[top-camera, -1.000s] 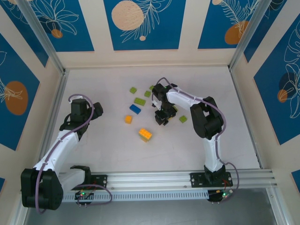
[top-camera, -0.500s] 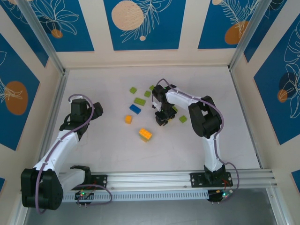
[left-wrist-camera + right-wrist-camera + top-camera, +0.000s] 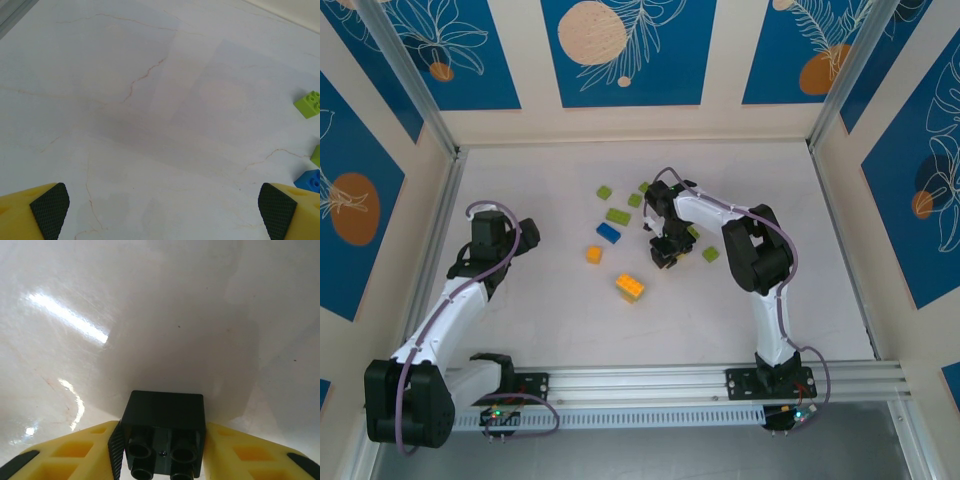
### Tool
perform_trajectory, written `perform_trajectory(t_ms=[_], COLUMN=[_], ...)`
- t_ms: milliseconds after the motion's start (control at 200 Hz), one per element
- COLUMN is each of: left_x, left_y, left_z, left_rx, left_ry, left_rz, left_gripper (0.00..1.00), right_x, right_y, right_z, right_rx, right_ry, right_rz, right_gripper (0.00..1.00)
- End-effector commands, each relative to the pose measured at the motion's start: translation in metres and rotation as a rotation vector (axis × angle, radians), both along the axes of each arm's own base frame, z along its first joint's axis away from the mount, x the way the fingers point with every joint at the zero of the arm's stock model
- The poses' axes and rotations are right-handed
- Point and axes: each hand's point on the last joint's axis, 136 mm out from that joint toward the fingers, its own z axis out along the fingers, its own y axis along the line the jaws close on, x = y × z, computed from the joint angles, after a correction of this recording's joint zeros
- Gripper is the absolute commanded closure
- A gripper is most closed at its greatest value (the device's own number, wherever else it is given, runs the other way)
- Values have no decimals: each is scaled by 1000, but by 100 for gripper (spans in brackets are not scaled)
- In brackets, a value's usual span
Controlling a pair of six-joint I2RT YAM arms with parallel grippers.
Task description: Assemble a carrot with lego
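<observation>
Over the last second the right arm's elbow has shifted slightly left, while the right gripper (image 3: 665,252) stays low over the white table (image 3: 540,300), among the scattered bricks. Judgement: the grasp is being settled, not yet carried.

The right gripper pinches a small black studded plastic brick (image 3: 163,415) between both yellow fingers. The brick sits square, studs toward the camera. Whether it is clear of the table cannot be told.

The left gripper (image 3: 160,212) hangs spread wide, holding nothing. The orange stacked brick (image 3: 630,287) lies near, a probable joining point.
</observation>
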Motion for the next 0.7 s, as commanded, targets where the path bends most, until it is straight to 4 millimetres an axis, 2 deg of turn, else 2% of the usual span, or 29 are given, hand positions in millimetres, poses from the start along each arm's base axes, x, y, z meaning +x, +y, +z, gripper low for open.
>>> perform_trajectory(t_ms=[0, 180, 460, 695], left_x=[2, 3, 3, 3], left_y=[4, 4, 4, 3], left_z=[6, 5, 5, 4], left_rx=[-10, -10, -11, -14], left_ry=[-13, -11, -12, -10], left_rz=[16, 14, 13, 12], left_gripper=[0, 0, 0, 0], right_x=[-3, -4, -5, -14], right_y=[4, 3, 4, 8], right_z=[-2, -3, 0, 19], right_rx=[31, 31, 39, 38], right_ry=[31, 35, 34, 14], right_rz=[-21, -24, -25, -17], right_gripper=[54, 54, 63, 64])
